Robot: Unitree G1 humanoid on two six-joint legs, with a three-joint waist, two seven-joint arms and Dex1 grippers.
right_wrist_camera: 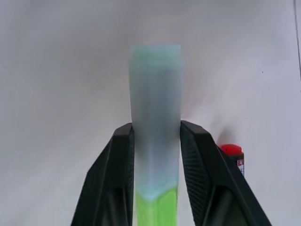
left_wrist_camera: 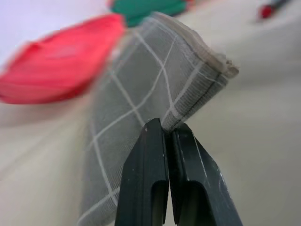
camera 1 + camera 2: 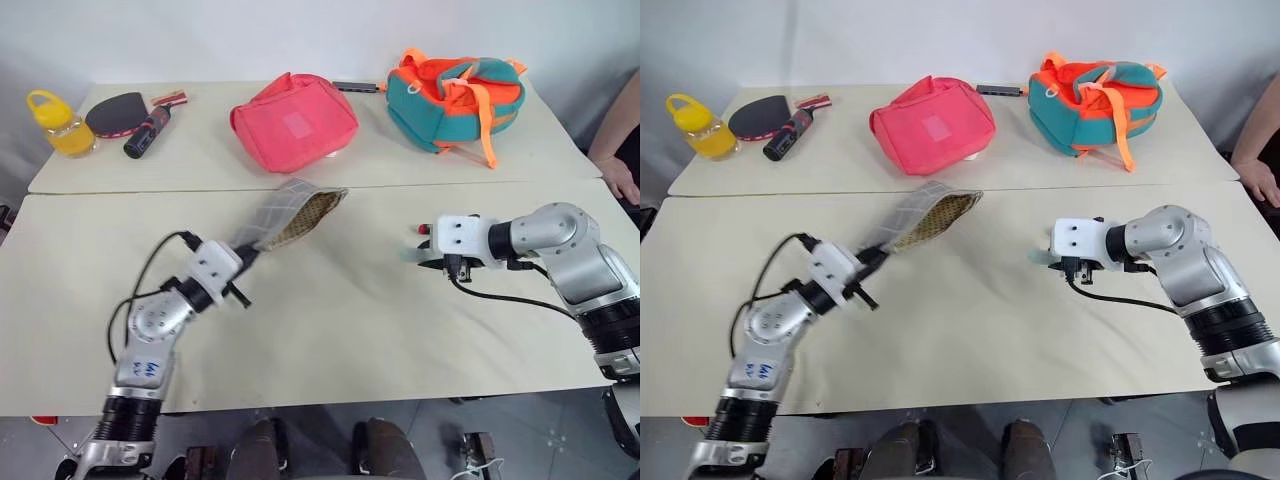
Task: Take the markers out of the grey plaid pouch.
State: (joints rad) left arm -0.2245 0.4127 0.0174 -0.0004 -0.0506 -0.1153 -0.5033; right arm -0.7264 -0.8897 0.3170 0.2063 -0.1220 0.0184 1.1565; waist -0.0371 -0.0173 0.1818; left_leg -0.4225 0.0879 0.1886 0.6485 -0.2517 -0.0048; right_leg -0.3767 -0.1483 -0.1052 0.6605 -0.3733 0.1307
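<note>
The grey plaid pouch hangs in the air over the near table, its open mouth with beige lining turned away from the pink-red bag. My left gripper is shut on the pouch's closed end; in the left wrist view the black fingertips pinch the grid fabric. To the right, my right gripper is shut on a marker with a pale teal cap and a bright green body, held low over the table. A second marker with a red end lies on the table just beside that gripper.
On the far table are a pink-red bag, a teal and orange backpack, a yellow bottle, a dark paddle and a black-and-red cylinder. A person's hand rests at the right edge.
</note>
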